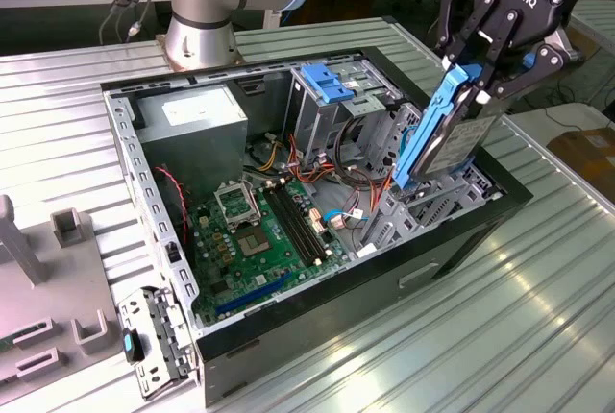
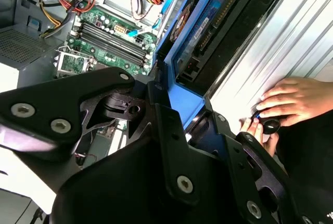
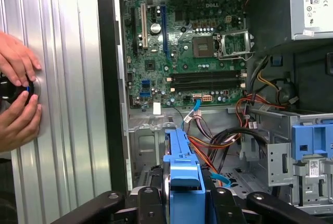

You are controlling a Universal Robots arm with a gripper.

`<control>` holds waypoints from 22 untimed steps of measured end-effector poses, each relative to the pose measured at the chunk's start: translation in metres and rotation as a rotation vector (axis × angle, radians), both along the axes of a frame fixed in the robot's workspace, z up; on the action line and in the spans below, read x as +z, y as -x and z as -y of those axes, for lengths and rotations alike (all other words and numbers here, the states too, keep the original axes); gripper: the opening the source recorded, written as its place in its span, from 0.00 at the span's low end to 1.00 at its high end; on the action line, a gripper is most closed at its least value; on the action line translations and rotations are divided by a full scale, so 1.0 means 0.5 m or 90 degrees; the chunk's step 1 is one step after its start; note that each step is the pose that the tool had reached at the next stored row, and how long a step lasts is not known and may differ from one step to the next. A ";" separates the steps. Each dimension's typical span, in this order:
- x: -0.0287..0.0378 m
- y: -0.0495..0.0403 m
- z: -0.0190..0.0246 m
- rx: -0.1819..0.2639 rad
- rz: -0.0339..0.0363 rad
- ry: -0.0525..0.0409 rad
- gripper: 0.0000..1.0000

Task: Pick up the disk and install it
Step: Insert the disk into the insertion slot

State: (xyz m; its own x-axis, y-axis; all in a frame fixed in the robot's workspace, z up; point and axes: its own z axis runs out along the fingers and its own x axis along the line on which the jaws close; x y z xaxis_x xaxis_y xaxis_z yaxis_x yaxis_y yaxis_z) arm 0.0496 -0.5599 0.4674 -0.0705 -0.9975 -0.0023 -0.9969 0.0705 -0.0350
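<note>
Disk (image 1: 450, 139) in its blue frame hangs on edge, gripped by the closed tool (image 1: 478, 84), over the drive cage (image 1: 396, 213) of the open computer case (image 1: 384, 290), which contains a motherboard (image 1: 261, 240), coloured cables (image 1: 317, 169) and a power-supply box (image 1: 197, 117).

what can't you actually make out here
- What the hands hold: first wrist view, fingers and the picture's edge cover most of the small black object.
- The bay behind the disk: exterior view, the disk held by the gripper blocks it.
- Most of the arm: exterior view, cut off by the top edge.
</note>
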 end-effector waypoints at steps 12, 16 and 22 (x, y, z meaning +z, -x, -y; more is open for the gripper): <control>-0.024 -0.006 0.0005 0.000 0.0000 -0.0002 0.37; -0.028 -0.008 0.0023 0.000 0.0000 -0.0001 0.37; -0.037 -0.009 0.0085 0.000 0.0000 -0.0001 0.37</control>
State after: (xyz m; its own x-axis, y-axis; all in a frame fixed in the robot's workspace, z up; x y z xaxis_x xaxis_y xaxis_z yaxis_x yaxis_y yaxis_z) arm 0.0539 -0.5641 0.4491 -0.0707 -0.9975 -0.0025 -0.9969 0.0707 -0.0349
